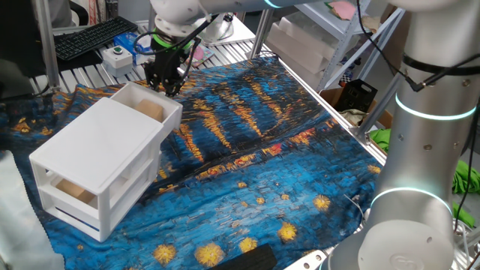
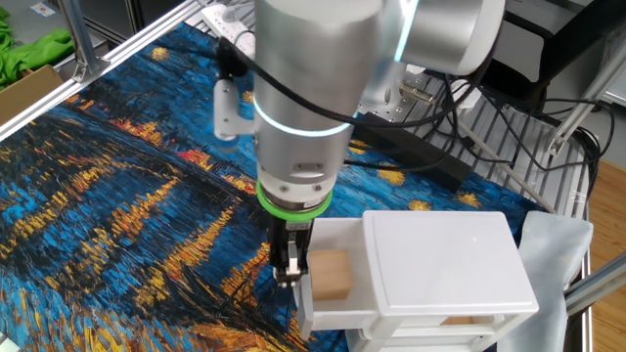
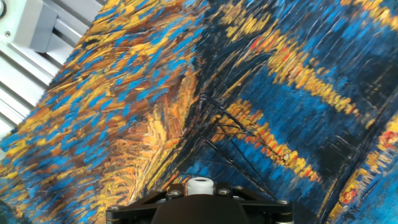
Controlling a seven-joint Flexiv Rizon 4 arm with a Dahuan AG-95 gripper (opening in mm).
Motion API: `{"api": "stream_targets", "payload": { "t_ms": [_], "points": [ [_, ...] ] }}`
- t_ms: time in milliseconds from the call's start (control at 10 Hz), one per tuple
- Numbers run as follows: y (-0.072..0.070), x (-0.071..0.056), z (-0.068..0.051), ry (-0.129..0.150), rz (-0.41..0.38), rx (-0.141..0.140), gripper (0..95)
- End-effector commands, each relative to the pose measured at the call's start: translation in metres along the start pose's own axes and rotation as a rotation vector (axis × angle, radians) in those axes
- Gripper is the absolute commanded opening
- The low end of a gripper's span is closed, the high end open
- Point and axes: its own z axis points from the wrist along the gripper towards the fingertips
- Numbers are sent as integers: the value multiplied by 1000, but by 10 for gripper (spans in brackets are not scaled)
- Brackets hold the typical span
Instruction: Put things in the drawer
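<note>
The white two-drawer cabinet (image 1: 105, 139) lies on the painted cloth. Its upper drawer (image 1: 171, 106) is pulled open, and one pale tan block (image 1: 150, 110) rests inside it. The block (image 2: 331, 274) and the drawer's rim (image 2: 337, 227) also show in the other fixed view. My gripper (image 1: 168, 84) hangs just outside the drawer's front wall, fingers pointing down, close together and empty. In the other fixed view my gripper (image 2: 290, 266) is right beside the front wall. The hand view shows mostly cloth, and the fingers are hidden there.
Something tan (image 1: 75, 191) shows in the lower drawer. A keyboard (image 1: 94, 37) and a white button box (image 1: 120, 56) lie beyond the cloth's far edge. The arm's base (image 1: 420, 150) stands at the right. Cables (image 2: 421, 156) run behind the arm.
</note>
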Motion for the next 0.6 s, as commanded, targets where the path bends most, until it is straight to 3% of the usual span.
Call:
{"api": "stream_targets", "payload": {
  "t_ms": [100, 600],
  "points": [
    [-3, 1, -2, 0, -2, 1, 0],
    [-2, 1, -1, 8, 4, 1, 0]
  ]
}}
